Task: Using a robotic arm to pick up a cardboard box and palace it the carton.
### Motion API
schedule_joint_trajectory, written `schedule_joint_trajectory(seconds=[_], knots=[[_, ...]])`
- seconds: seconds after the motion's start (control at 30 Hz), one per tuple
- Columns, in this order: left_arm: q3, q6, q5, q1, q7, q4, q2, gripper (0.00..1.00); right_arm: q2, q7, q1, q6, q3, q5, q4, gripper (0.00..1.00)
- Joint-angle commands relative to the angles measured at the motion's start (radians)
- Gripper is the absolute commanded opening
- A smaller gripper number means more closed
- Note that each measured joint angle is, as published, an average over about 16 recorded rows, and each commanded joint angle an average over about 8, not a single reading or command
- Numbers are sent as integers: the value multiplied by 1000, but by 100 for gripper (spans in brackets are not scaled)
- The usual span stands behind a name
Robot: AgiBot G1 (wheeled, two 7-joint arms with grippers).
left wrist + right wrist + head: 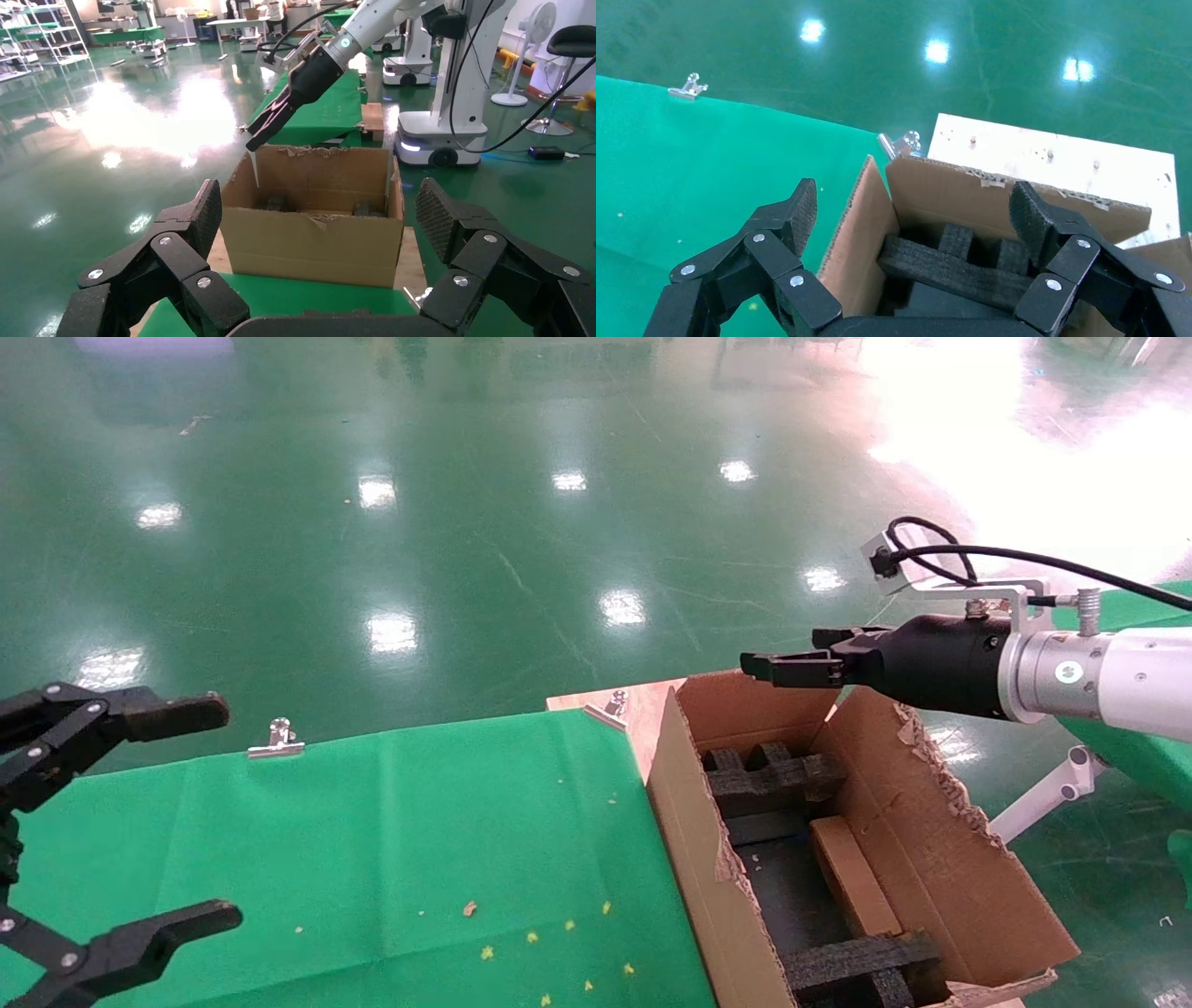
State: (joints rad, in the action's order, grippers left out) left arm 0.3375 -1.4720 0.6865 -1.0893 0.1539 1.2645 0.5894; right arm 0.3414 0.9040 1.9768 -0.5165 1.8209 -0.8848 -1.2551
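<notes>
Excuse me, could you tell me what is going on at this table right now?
The robot is packing a small cardboard box into a large carton at the right end of the green table. The box already lies inside the carton, between black foam blocks. The right gripper is open and empty, held above the carton's far edge. The left gripper hangs open over the table's left side, holding nothing and apparently idle.
</notes>
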Motion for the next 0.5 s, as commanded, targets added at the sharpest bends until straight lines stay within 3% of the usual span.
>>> schedule_joint_trajectory(seconds=[0.03,0.2,0.5], knots=[[0,0,0,0,0,0,0,100,-2,1,2,0,1,2,-1,100],[0,0,0,0,0,0,0,100,9,-16,-23,-22,-32,3,5,100],[0,0,0,0,0,0,0,100,43,-110,-140,-151,-235,24,-1,100]])
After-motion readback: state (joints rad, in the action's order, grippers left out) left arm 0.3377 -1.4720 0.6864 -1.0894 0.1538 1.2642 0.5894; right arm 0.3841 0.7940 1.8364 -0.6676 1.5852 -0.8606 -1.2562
